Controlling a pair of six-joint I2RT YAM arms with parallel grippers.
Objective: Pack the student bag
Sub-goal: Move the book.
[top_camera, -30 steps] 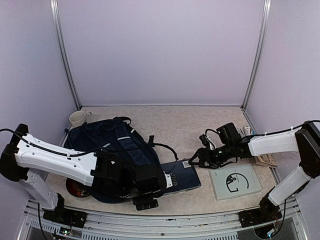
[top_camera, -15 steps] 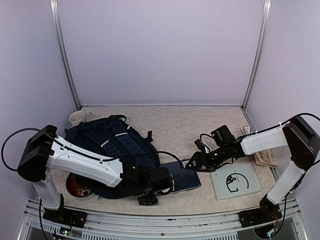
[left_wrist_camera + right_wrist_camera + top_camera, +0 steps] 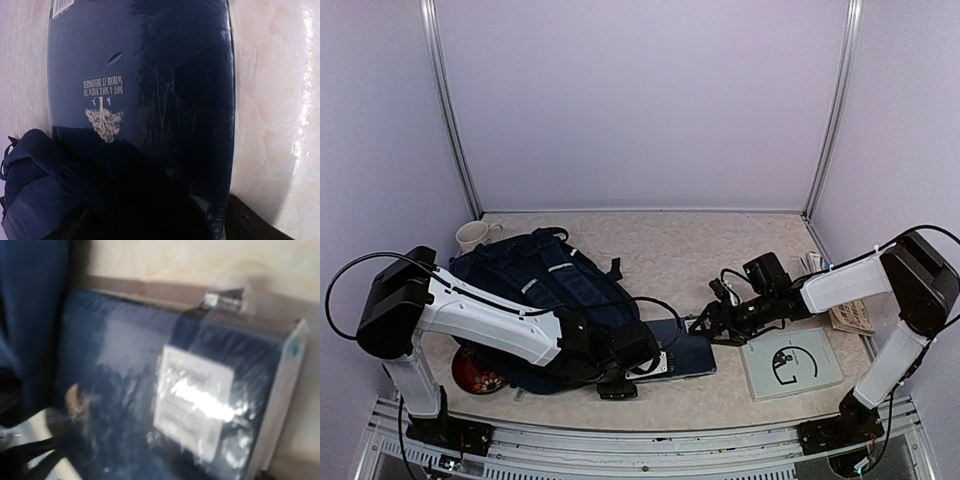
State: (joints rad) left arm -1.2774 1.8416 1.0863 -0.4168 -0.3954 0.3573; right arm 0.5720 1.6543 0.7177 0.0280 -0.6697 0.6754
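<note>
Down low, the left fingers [image 3: 632, 362] sit at the near left end of a shrink-wrapped navy book [image 3: 685, 350]; they are wide apart. Opposite, the right fingers [image 3: 704, 323] stand apart at the book's right end, contact unclear. The book lies flat on the tabletop [image 3: 720, 250], its left end overlapped by the student bag [image 3: 545, 285], which lies on the tabletop's left side. A white mug [image 3: 473, 237] stands behind the bag.
</note>
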